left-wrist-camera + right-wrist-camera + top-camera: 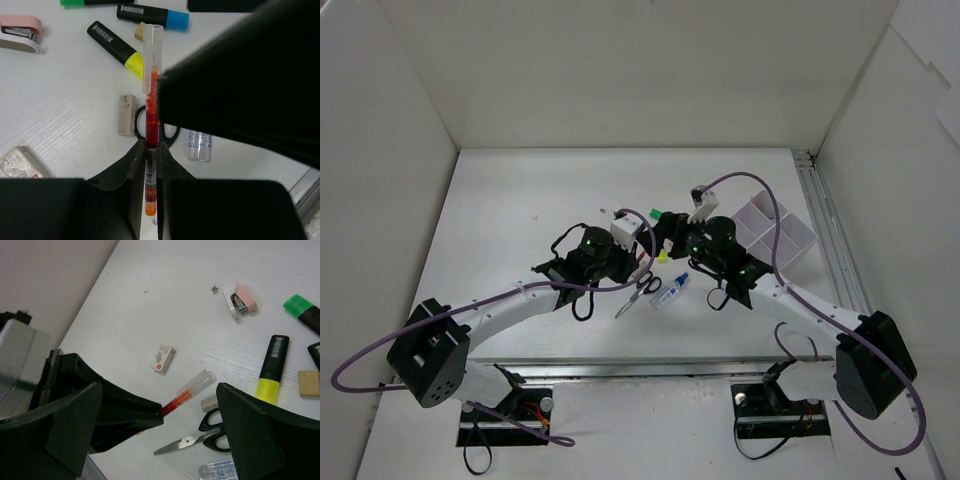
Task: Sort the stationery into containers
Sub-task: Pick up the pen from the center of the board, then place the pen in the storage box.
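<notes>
Pen [152,107], red with clear cap: clamped between the left gripper [151,150] fingers and held above the table near the scissors [186,442]. Long axis runs straight out from the fingers, cap end forward. Right gripper [160,390] fingers are wide apart, with the pen seen between them. Tray [775,235] sits on the right side; contents not discernible.

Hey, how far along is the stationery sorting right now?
Nothing looks sorted: the organizer tray's visible compartments look empty. In hand: the left gripper is shut on a red pen, the right gripper open beside it. Left: highlighters, erasers, scissors, glue bottle and pink stapler on the table.
</notes>
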Motion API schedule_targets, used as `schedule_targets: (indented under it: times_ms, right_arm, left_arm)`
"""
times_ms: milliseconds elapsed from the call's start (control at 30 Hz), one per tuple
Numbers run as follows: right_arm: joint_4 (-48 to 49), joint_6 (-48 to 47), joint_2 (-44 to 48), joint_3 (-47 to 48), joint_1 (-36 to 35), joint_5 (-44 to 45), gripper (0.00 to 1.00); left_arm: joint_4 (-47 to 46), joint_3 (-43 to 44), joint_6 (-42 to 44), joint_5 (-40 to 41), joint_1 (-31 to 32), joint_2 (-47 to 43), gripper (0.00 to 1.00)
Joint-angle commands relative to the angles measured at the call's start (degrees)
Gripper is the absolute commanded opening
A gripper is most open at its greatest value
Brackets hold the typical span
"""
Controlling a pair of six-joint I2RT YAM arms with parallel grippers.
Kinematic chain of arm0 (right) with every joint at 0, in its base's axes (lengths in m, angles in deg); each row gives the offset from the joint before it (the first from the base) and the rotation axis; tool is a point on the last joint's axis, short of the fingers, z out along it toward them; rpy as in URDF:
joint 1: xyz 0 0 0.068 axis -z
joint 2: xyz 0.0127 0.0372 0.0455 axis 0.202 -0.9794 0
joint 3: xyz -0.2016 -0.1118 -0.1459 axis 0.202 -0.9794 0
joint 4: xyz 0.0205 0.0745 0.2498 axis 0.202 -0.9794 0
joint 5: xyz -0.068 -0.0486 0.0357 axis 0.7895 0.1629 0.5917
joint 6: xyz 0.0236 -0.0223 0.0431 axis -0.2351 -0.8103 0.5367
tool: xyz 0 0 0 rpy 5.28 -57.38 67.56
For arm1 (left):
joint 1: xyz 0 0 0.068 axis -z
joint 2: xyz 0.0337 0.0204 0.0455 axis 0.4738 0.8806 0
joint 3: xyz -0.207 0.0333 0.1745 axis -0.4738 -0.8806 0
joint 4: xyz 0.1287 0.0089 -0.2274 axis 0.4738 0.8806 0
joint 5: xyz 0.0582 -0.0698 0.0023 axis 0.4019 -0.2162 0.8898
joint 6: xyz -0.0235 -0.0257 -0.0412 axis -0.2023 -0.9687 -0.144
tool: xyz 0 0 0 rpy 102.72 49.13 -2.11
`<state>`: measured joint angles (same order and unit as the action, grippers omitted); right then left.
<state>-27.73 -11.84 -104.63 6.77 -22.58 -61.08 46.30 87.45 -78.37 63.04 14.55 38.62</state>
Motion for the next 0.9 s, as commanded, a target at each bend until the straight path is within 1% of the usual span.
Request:
schedule_targets:
  times_ms: [0, 100, 233, 267, 300, 367, 400, 433, 467, 533, 567, 600, 633, 700, 733, 800, 867]
  right_arm:
    - [6.35, 4.79, -2.91, 3.17, -1.44, 6.75, 0.94]
    - [5.47, 7.17, -5.37, 3.53, -1.53, 8.33, 0.88]
    - [2.39, 7.10, -6.95, 5.37, -1.88, 8.52, 0.87]
    - [2.48, 7.18, -7.22, 5.46, -1.97, 8.51, 0.84]
    - [2.57, 7.09, -7.39, 5.90, -2.15, 8.43, 0.77]
    - [2.65, 7.09, -7.66, 6.34, -2.67, 7.81, 0.58]
    - [3.35, 6.92, -7.57, 6.60, -3.11, 7.81, 0.38]
    - [3.62, 6.57, -7.66, 6.78, -3.29, 6.94, 0.32]
    - [3.71, 6.22, -7.66, 6.87, -3.38, 6.67, 0.22]
    - [4.76, 5.08, -7.40, 7.04, -3.47, 5.44, 0.13]
    - [4.94, 4.38, -6.79, 7.04, -3.47, 5.44, 0.01]
    - [5.03, 3.76, -6.35, 7.13, -3.55, 5.70, 0.00]
    - [5.11, 2.97, -5.38, 6.96, -3.38, 6.92, 0.00]
    - [4.85, 0.68, -4.24, 6.69, -2.86, 8.68, 0.00]
    - [4.76, -0.02, -3.01, 6.60, -2.15, 8.78, 0.00]
    - [4.06, -1.60, -1.78, 6.34, 0.64, 8.78, 0.00]
    - [2.14, -5.55, 0.51, 6.77, 3.20, 9.91, 0.00]
  left_arm:
    - [-6.47, 0.81, -0.49, 0.03, 0.68, -3.71, 0.00]
    - [-7.09, 0.02, -0.32, 0.56, 1.20, -5.12, 0.00]
    - [-7.61, -1.04, -0.32, 1.79, 1.73, -6.70, 0.00]
    - [-8.14, -1.21, -0.32, 1.70, 1.73, -6.97, 0.00]
    - [-8.40, -1.48, -0.32, 1.70, 1.73, -7.14, 0.00]
    - [-8.85, -1.39, -0.32, 1.88, 1.73, -6.97, 0.00]
    - [-8.93, -1.04, -0.32, 1.96, 1.73, -6.80, 0.00]
    - [-8.85, -0.69, -0.32, 2.14, 1.73, -6.36, 0.00]
    - [-8.67, -0.51, -0.32, 2.31, 1.73, -6.09, 0.00]
    - [-8.41, 0.45, -0.58, 3.02, 1.73, -5.30, 0.00]
    - [-7.62, 0.80, -0.67, 3.19, 1.73, -5.21, 0.01]
    - [-7.09, 1.50, -0.93, 3.37, 1.73, -5.13, 0.05]
    - [-6.48, 1.68, -0.93, 4.07, 1.73, -5.12, 0.27]
    - [-5.95, 1.95, -1.11, 4.60, 1.73, -5.56, 0.55]
    - [-5.34, 1.69, -1.02, 5.30, 1.73, -6.17, 0.77]
    - [-4.37, 1.42, -1.20, 7.05, 1.73, -7.23, 0.98]
    - [-2.09, 1.16, -1.37, 11.08, 1.73, -8.90, 1.00]
